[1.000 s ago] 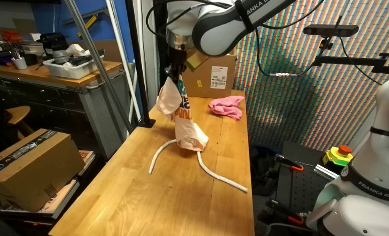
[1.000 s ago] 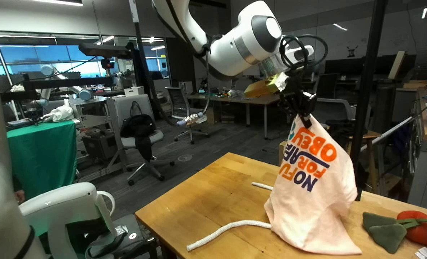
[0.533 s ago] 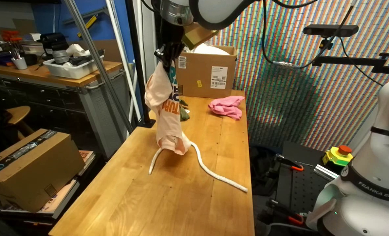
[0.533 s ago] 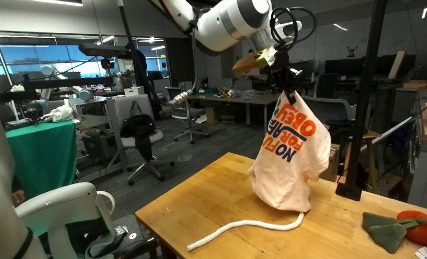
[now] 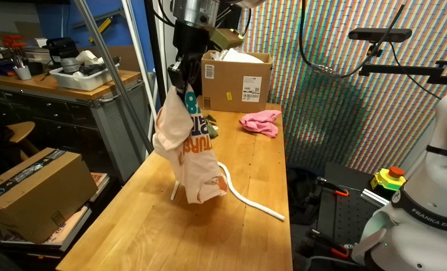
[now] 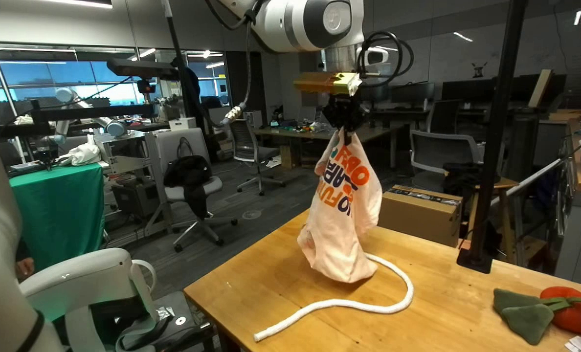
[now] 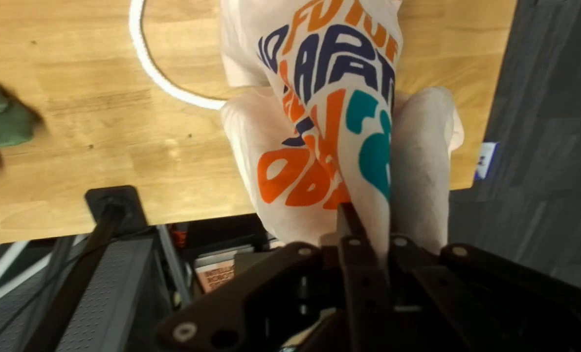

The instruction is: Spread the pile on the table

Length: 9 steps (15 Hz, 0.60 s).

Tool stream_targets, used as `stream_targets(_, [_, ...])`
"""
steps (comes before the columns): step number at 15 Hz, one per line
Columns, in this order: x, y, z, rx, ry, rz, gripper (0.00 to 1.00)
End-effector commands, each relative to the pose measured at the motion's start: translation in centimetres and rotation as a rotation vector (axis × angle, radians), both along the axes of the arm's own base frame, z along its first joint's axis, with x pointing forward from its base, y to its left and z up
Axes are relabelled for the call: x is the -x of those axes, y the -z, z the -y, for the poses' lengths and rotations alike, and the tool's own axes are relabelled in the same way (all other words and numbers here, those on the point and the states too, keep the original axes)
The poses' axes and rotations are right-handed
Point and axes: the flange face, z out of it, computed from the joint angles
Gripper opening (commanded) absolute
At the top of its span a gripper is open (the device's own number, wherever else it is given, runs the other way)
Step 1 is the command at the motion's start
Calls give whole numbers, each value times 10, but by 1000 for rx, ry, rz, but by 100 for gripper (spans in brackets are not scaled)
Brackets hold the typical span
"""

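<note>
Plainly dangling the printed cream cloth (image 5: 199,169) over the table (image 5: 159,237), pinched in the gripper (image 5: 181,91); in an exterior view, with a white cord (image 5: 251,203) curving to the right edge and a pink cloth (image 5: 260,123) at far right; at near right in an exterior view, with a red piece (image 6: 571,320) and a green piece (image 6: 529,321).
</note>
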Motion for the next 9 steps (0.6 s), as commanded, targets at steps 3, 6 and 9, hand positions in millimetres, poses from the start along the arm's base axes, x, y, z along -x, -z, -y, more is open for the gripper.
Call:
stream_targets(3, [-4, 23, -13, -159, -179, -163, 1])
stream_targets(6, [-1, 45, -17, -234, -273, -245, 1])
stream_targets(9, [7, 56, -26, -290, -385, -296, 1])
